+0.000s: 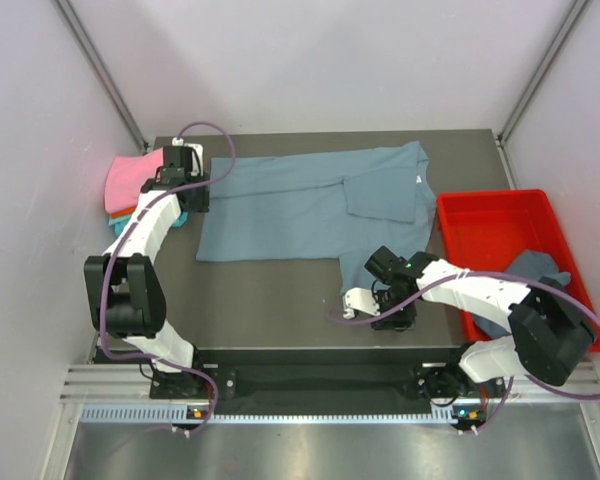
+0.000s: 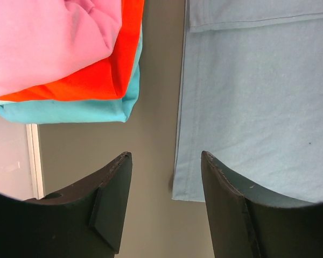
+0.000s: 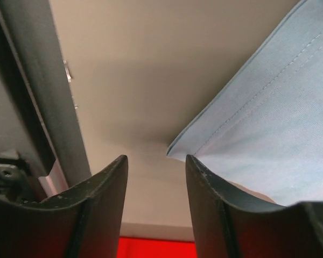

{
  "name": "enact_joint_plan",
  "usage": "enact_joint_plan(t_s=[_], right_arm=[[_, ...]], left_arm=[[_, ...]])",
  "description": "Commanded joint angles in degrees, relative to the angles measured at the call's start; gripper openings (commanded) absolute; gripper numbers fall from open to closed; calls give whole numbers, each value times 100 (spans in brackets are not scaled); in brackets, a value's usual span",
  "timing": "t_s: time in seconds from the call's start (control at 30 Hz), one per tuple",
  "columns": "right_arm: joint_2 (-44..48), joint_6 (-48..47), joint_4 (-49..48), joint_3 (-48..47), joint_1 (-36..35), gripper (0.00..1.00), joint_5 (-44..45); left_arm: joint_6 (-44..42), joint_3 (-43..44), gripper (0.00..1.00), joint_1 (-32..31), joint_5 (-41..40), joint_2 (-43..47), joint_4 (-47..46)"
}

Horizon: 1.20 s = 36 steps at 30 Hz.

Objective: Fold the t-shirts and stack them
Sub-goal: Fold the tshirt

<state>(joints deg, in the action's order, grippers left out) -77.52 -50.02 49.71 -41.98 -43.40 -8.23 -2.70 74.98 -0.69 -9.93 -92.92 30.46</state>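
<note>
A slate blue-grey t-shirt (image 1: 300, 205) lies spread flat across the far middle of the table. My left gripper (image 1: 194, 192) is open and empty at the shirt's left edge; in the left wrist view (image 2: 167, 157) a shirt corner (image 2: 247, 107) lies by the right finger. A folded pink, orange and teal stack (image 1: 130, 185) sits at the far left and also shows in the left wrist view (image 2: 70, 59). My right gripper (image 1: 388, 300) is open and empty at the shirt's near right corner; the right wrist view (image 3: 156, 159) shows that hem corner (image 3: 269, 118) just beyond the right finger.
A shallow red tray (image 1: 490, 225) stands at the right edge with another blue-grey shirt (image 1: 535, 270) crumpled in it; a strip of the tray shows in the right wrist view (image 3: 156, 248). The table's near edge rail (image 3: 48, 97) is close to my right gripper. White walls enclose the table.
</note>
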Motion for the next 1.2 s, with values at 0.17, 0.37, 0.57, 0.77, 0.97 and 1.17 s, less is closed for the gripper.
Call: enact_joint_plan(t_s=[0.17, 0.37, 0.57, 0.77, 0.97, 1.17], right_arm=[[-97, -26, -726, 242, -99, 41, 225], [-167, 142, -1200, 339, -125, 38, 454], [-246, 291, -1491, 348, -134, 37, 515], [-264, 449, -1693, 348, -134, 15, 805], [26, 555, -1351, 15, -108, 2, 1218], [114, 564, -1113, -337, -11, 0, 1236]], left_arm=[[112, 140, 59, 200, -114, -15, 56], [200, -71, 59, 394, -88, 125, 215], [235, -352, 59, 420, -88, 266, 215], [261, -449, 59, 438, -88, 380, 469], [577, -668, 59, 561, 140, 574, 1005], [902, -862, 59, 649, 614, 617, 1340]])
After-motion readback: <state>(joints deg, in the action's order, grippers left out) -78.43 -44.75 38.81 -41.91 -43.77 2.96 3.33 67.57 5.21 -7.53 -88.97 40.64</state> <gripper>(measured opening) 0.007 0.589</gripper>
